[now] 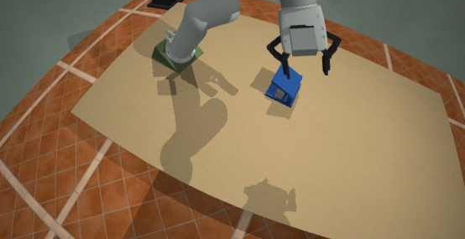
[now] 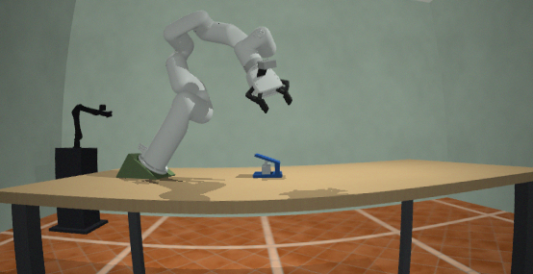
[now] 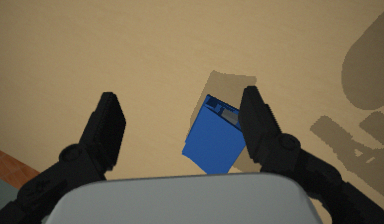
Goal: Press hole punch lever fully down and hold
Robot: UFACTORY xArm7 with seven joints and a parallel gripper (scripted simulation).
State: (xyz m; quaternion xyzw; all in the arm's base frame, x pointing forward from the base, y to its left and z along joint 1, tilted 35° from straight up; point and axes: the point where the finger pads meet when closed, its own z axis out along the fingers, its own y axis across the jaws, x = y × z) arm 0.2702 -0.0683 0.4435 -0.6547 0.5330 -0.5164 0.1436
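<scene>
Hole punch (image 2: 267,167): 1, upright on table (image 2: 385,178); 2 fingers (image 2: 262,105) spread above.

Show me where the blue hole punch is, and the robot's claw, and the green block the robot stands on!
hole punch (image 1: 285,80), top view, its blue lever
gripper (image 2: 274,103), exterior view, between open fingertips
green base (image 2: 126,168), exterior view, sloped side
</scene>
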